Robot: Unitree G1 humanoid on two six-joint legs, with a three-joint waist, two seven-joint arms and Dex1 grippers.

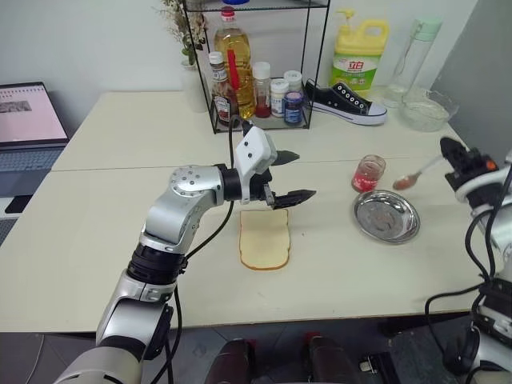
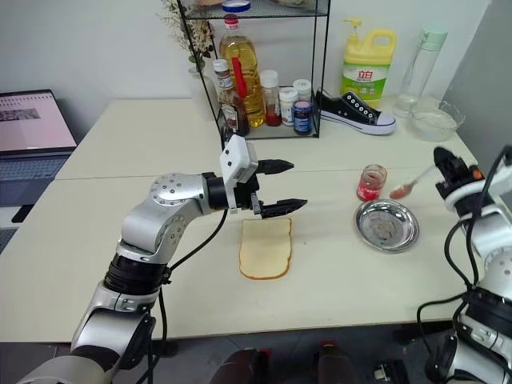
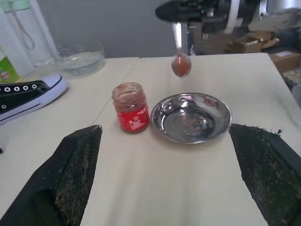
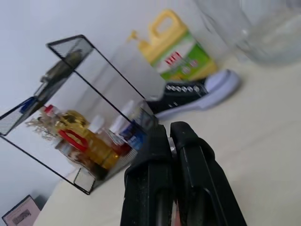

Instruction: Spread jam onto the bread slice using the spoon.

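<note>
Black jaws of the right gripper (image 1: 445,147) pinch the spoon (image 1: 416,175) by its handle, its bowl, loaded with red jam (image 3: 180,65), raised over the table (image 1: 120,232) to the right of the jar (image 1: 369,173). Left gripper (image 1: 294,175) hangs level, jaws spread wide and empty, well above the table near the bread (image 1: 265,239), which lies flat mid-table.

You get bright, even indoor light, soft shadows only. Glare sits on the round shiny steel dish (image 1: 387,216). In your right wrist view the two black fingers (image 4: 188,188) are out of focus, and the black wire rack (image 4: 89,122) looks tilted and soft.
</note>
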